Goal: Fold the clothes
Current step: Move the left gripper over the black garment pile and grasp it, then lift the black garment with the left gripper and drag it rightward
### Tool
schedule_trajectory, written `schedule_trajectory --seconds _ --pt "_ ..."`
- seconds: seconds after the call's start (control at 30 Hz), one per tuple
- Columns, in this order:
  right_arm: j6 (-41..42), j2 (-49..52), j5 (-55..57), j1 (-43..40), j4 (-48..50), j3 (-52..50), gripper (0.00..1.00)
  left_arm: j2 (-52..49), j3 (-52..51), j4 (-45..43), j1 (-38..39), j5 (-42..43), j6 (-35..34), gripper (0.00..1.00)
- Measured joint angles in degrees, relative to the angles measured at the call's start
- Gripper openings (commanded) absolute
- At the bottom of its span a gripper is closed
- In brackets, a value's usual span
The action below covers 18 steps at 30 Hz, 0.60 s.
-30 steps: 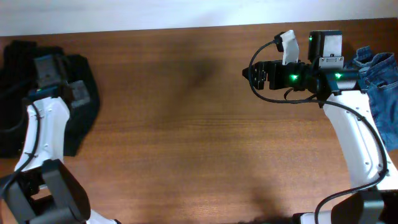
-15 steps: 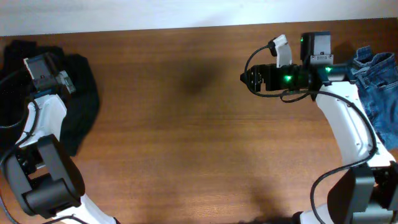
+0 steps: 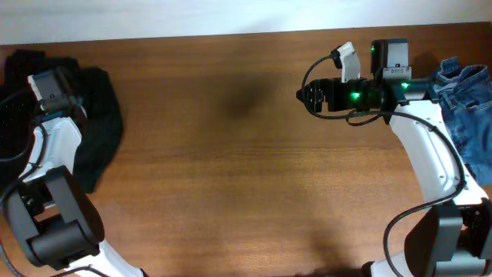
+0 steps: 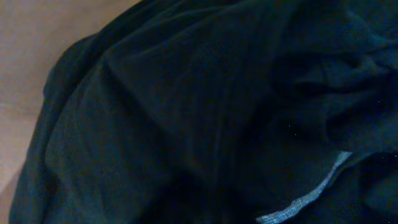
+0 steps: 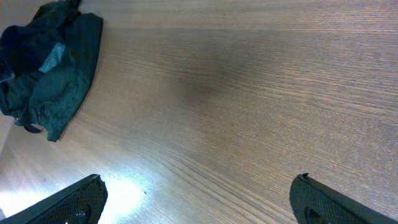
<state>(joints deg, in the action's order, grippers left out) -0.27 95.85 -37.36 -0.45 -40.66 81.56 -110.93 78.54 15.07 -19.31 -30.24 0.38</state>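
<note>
- My left gripper (image 3: 55, 88) is down on the black clothes (image 3: 100, 131) heaped at the bench's (image 3: 231, 177) left edge; I cannot tell whether it grips.
- My right gripper (image 3: 305, 96) hangs released, empty.
- The blue jeans (image 3: 470, 108) lie at the right edge.

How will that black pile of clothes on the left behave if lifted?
Probably floppy: the black clothes lie crumpled in soft folds, so they should drape and sag. Bunched layers may drag up together. Lying low and spread, they seem unlikely to roll.
</note>
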Motion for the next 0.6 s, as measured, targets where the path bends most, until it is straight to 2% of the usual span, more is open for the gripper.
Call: schedule_trajectory --seconds 0.23,0.4,0.6 --pt "-0.02 0.00 0.00 0.00 0.00 0.00 0.99 0.02 2.80 4.94 0.00 -1.49 -1.33 0.01" --pt "0.00 0.00 -0.04 0.00 0.09 0.00 0.99 3.19 8.41 12.09 0.50 3.10 -1.70 0.01" --pt "0.00 0.00 -0.02 0.00 0.39 0.00 0.99 14.12 13.05 12.61 9.40 4.74 2.54 0.01"
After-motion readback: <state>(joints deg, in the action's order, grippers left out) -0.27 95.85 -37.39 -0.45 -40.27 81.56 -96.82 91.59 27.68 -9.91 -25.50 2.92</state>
